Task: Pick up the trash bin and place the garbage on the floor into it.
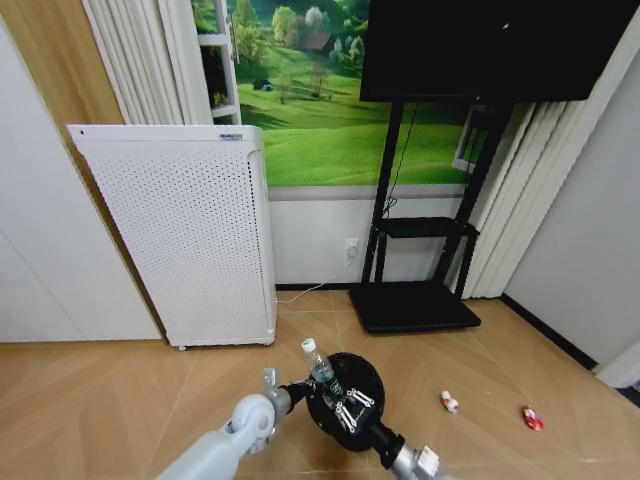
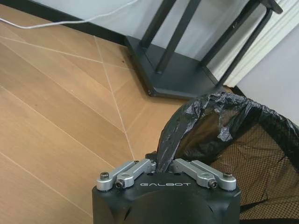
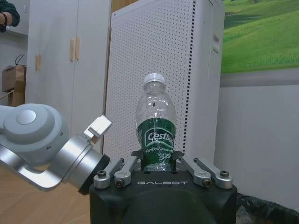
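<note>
The black trash bin [image 1: 362, 385] with its dark liner is held off the floor, and my left gripper [image 1: 298, 391] is shut on its rim. In the left wrist view that gripper [image 2: 163, 162] pinches the liner edge of the bin [image 2: 243, 140]. My right gripper [image 1: 331, 391] is letting go of the clear bottle [image 1: 317, 364], upright over the bin's opening. The right wrist view has the gripper [image 3: 158, 161] around the green-labelled bottle [image 3: 156, 130] low on its body. Two red-and-white pieces [image 1: 449, 402] [image 1: 532, 418] lie on the floor to the right.
A tall white perforated air purifier [image 1: 190, 240] stands at the back left by the wall. A black TV stand [image 1: 415, 300] with a flat base sits behind the bin. A white cable [image 2: 56, 21] runs along the skirting. Open wooden floor lies to the right.
</note>
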### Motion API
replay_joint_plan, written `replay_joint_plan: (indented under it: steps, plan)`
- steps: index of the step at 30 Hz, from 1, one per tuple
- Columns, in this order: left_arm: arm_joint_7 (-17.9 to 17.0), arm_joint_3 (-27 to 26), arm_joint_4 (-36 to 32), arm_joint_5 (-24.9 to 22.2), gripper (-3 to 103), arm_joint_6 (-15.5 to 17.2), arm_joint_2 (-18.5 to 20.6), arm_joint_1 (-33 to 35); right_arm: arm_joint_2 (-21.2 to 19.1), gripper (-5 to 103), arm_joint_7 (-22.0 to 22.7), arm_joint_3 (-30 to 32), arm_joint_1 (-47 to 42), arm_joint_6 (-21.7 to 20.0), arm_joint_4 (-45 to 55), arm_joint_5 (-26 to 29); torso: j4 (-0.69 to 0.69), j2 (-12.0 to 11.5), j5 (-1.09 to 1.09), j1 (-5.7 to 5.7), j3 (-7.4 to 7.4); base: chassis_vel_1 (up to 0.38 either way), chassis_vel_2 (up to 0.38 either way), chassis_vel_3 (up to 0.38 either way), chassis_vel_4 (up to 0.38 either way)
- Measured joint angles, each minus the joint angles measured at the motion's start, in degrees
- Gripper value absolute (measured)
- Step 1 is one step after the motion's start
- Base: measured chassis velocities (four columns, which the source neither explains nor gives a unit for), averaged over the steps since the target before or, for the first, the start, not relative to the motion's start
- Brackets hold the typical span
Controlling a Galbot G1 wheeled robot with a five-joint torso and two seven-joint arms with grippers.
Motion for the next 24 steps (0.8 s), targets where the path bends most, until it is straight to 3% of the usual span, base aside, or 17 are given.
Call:
replay_joint_plan:
  steps: [1, 4, 7, 12, 14, 18, 19, 22, 23, 24]
  plan:
    - [0.03, -0.51, -0.43, 0.14, 4, 0.02, 0.15, 0.49, 0.15, 29, 0.08, -0.09, -0.05, 0.02, -0.12, -0.19, 0.00, 0.00, 0.00, 0.00, 0.00, 0.000, 0.000, 0.000, 0.000]
    - [0.10, -1.62, -1.35, 0.40, 4, 0.10, 0.43, 1.61, 0.42, 33, 0.21, -0.27, -0.26, 0.03, -0.11, -0.32, 0.00, 0.00, -0.01, 0.00, 0.00, 0.000, 0.000, 0.000, 0.000]
    - [-0.61, -4.57, -3.02, 0.84, 4, 0.32, 0.54, 4.50, 0.31, 50, 0.27, -0.35, -1.09, 0.09, 0.65, -0.34, 0.00, 0.01, -0.01, 0.00, 0.00, 0.000, 0.000, 0.000, 0.000]
    - [-2.40, -7.62, -5.09, 0.80, 4, 1.17, 0.40, 8.51, -0.34, 61, 0.71, 0.12, -1.35, 0.81, 1.07, -0.25, 0.01, 0.00, -0.01, 0.00, 0.00, 0.000, 0.000, 0.000, 0.000]
    - [-2.98, -9.23, -6.76, 0.81, 4, 1.51, 0.60, 10.98, 0.17, 77, 1.23, 0.30, -1.33, 1.04, 1.10, -0.41, 0.00, 0.00, -0.01, 0.00, 0.00, 0.000, 0.000, 0.000, 0.000]
    - [-4.07, -11.08, -8.41, 0.87, 4, 1.72, 0.78, 13.23, 1.17, 83, 2.18, 0.41, -1.56, 1.12, 1.48, -0.66, 0.00, 0.00, -0.01, 0.00, 0.00, 0.000, 0.000, 0.000, 0.000]
    - [-4.97, -12.78, -9.58, 0.85, 4, 1.82, 0.81, 14.64, 1.57, 93, 2.83, 0.53, -1.85, 1.08, 1.85, -0.73, 0.00, 0.00, -0.02, 0.00, 0.00, 0.000, 0.000, 0.000, 0.000]
    - [-7.18, -15.95, -11.15, 0.83, 4, 3.17, 0.80, 16.69, 1.87, 93, 4.23, 1.21, -2.50, 0.05, 3.07, -1.16, 0.00, 0.01, -0.01, -0.01, -0.01, 0.000, 0.000, 0.000, 0.000]
    - [-8.49, -18.89, -12.00, 0.58, 4, 3.85, 0.68, 18.31, 2.28, 99, 4.92, 2.11, -3.16, -1.15, 4.57, -1.22, 0.00, 0.01, -0.02, 0.00, 0.00, 0.000, 0.000, 0.000, 0.000]
    - [-9.62, -21.83, -12.64, 0.11, 4, 4.21, 0.56, 19.82, 2.56, 99, 5.43, 2.70, -3.53, -1.67, 5.43, -0.99, 0.00, 0.01, -0.03, -0.01, -0.01, 0.000, 0.000, 0.000, 0.000]
